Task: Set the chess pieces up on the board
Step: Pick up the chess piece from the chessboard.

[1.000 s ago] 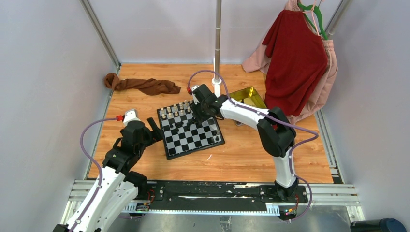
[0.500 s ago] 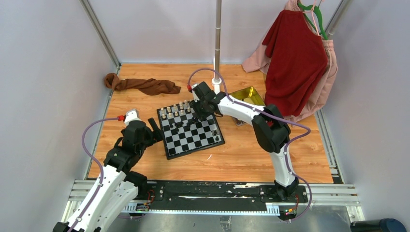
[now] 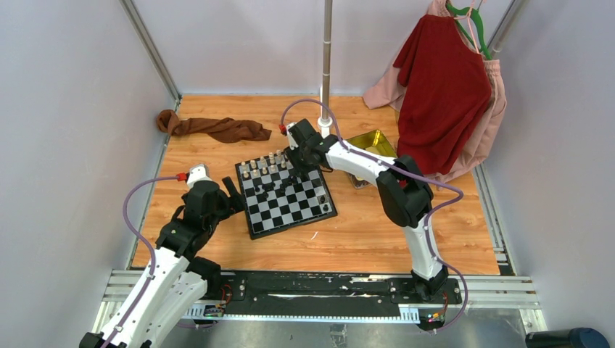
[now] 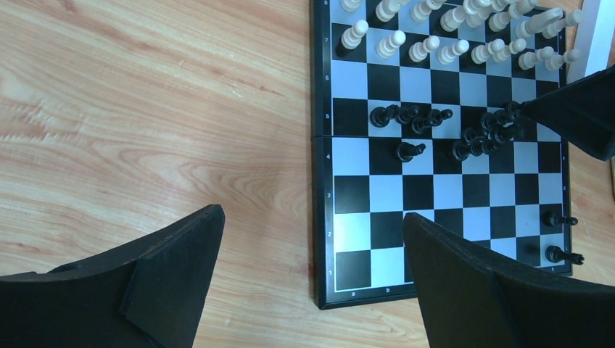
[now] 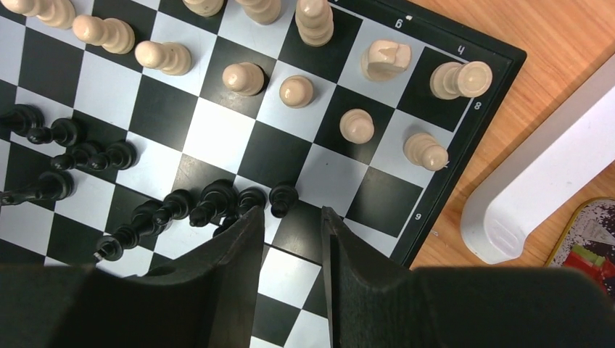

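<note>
Cream pieces (image 5: 243, 78) look set; black pieces (image 5: 210, 203) mostly crowd the middle of the board (image 4: 366, 192), unplaced. My right claw (image 5: 292, 217) hangs narrowly apart over them, left claw (image 4: 312, 217) wide apart.

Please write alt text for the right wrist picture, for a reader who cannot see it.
The right gripper, slightly open, hangs over a checkered board, beside a cluster of black pieces mid-board. Cream pieces stand along the far rows; at right are the wooden table, a white base and a corner of a tin.
</note>
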You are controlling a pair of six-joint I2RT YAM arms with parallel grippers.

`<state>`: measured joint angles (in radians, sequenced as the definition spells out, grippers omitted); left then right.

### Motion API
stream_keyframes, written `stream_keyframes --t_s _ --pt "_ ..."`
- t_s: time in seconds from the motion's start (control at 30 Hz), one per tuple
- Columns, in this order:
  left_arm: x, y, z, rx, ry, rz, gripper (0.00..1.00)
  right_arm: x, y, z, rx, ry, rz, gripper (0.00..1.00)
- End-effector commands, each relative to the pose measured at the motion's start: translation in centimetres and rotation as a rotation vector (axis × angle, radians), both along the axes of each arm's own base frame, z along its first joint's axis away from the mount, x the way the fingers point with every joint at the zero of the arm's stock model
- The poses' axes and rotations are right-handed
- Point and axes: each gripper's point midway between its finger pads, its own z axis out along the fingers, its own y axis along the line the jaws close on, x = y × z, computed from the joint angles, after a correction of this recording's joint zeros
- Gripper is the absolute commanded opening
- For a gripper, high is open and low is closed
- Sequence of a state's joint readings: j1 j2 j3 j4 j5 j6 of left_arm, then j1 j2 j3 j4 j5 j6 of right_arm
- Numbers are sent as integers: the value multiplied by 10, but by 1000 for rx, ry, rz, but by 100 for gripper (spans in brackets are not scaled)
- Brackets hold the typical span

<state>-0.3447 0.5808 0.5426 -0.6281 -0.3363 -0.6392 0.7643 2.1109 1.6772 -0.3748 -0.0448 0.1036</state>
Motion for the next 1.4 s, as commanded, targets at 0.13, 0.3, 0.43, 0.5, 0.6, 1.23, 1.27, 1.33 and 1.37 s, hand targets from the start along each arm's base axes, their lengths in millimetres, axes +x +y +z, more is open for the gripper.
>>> stream_keyframes --t_s 0.13,0.3,0.43,0.5,0.6,1.23,1.27,1.33,1.37 --pt "2 -3 -3 4 -1 -12 100 3 -4 -12 -20 36 11 37" --pt "2 -3 -4 5 -1 -13 100 4 -3 -14 -18 42 13 35" --pt "3 -3 -4 5 0 -12 100 5 -2 -15 -16 47 18 34" --pt "3 -3 -5 6 0 -13 100 6 -1 -16 -15 48 20 33" --pt "3 -3 -6 6 2 -15 100 5 0 -16 -17 49 26 32" --pt "3 -2 -6 9 4 -9 100 4 -7 -11 -35 34 35 0" --pt "3 -2 -6 9 3 -7 100 4 -7 -8 -35 30 34 0" --pt "2 -2 -6 8 4 -6 100 3 -10 -3 -35 21 33 0" --pt "2 -2 -5 6 1 -5 100 2 -11 -1 -34 16 33 0"
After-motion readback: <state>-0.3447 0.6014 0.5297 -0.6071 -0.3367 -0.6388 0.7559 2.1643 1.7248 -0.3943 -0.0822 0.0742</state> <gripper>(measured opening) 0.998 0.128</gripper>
